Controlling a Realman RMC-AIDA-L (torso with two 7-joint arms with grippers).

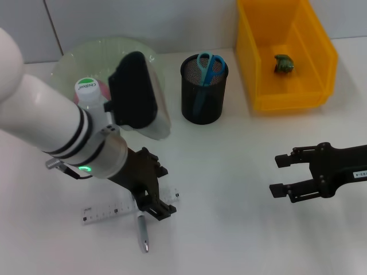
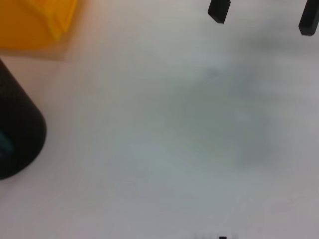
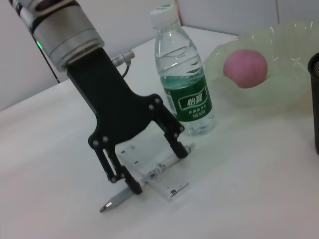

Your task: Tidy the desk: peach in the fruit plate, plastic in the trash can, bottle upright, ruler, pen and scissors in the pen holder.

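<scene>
The left gripper [image 3: 149, 169] hovered near a clear plastic ruler [image 1: 109, 212] and silver pen [image 3: 119, 197], fingers apart. Blue-handled scissors [image 1: 210, 64] stood in the black mesh holder [image 1: 203, 98]. The right gripper [image 1: 279, 173] hovered open.

My left gripper [image 1: 153, 197] angled down low at the table, fingers [image 3: 175, 141] spread apart, my right gripper [image 1: 280, 175] hovering level, jaws apart

I see bare white table [image 2: 164, 139], the black pen holder [image 2: 17, 129] at nine o'clock, the yellow bin [image 2: 35, 22] at eleven (two dark fingertips [image 2: 219, 11] at one).
</scene>
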